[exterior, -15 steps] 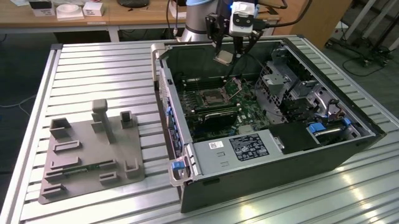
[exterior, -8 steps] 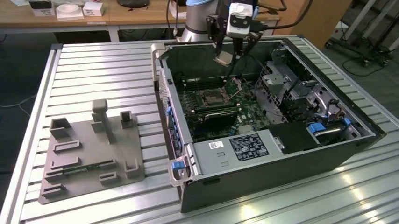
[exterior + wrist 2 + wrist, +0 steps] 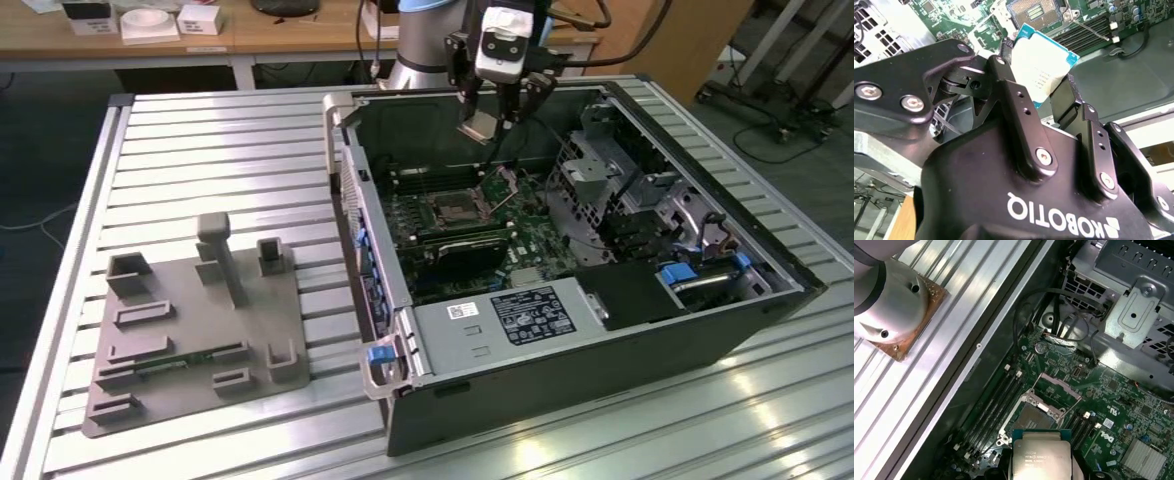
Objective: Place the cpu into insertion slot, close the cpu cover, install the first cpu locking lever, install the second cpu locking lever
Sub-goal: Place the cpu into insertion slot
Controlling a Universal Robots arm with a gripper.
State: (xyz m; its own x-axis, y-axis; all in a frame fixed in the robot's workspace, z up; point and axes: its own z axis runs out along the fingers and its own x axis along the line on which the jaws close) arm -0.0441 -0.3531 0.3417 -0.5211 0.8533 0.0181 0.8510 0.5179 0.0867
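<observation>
Cpu: one item, gripped by its edges between my jaws, held high over the open computer case; insertion slot lies below the jaws, bare; cpu cover stands open, so the way down looks free.

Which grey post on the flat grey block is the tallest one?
The square post at the far edge of the block. It rises well above the shorter post to the exterior view's right.

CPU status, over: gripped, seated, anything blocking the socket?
Gripper shut on CPU. CPU above the board, not seated. Socket bare, cover open. Nothing seen between them.
</observation>
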